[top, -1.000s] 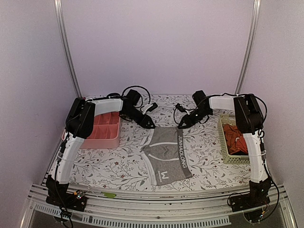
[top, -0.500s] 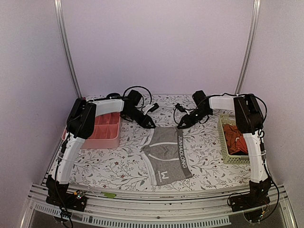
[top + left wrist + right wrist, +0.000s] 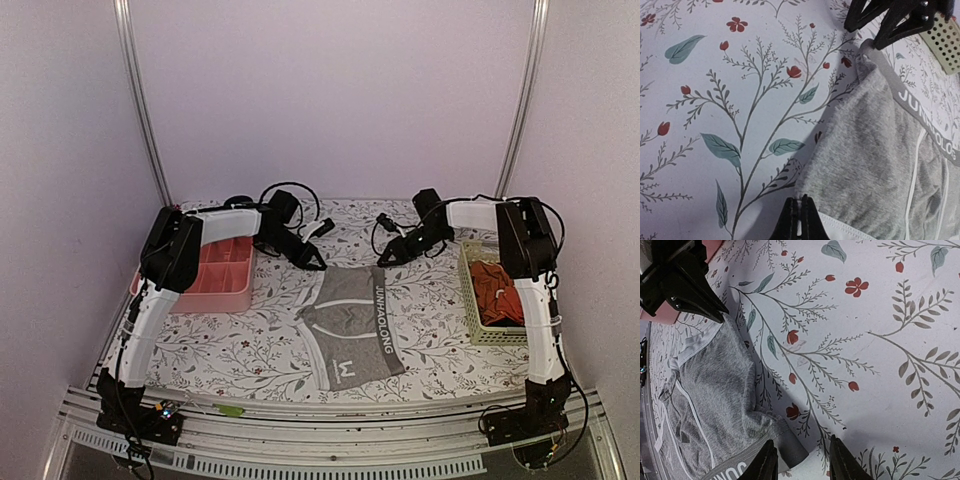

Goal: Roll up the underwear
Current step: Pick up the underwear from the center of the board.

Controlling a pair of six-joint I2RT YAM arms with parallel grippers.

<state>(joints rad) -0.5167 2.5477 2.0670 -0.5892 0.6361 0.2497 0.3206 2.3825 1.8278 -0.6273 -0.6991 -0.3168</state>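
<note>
While the grey underwear (image 3: 352, 325) lay flat in the middle of the floral surface (image 3: 250, 345), dark waistband (image 3: 920, 107) down its right side, both arms were down at its far edge. The left pincer (image 3: 798, 204) was closed, fingers pressed together right at the pale leg hem (image 3: 840, 229). Whether any cloth sat between them could not be told. The right pincer (image 3: 801, 444) stood spread, one finger either side of the waistband's far corner, nothing gripped. The pink tray (image 3: 215, 295) on the left and the basket (image 3: 470, 300) of orange-red garments on the right were well apart from the action.

The danger looked like a lopsided start. If the left side had only nipped the trim, or missed it, soft cloth like this would likely slip free as soon as the edge was turned toward the near side, and the roll would skew. If the right fingers closed a touch too far out, they would likely catch bare surface instead of waistband. The two pincers also sat near each other, so converging further could bring a knock. Pulling rather than turning could simply drag the whole garment.
</note>
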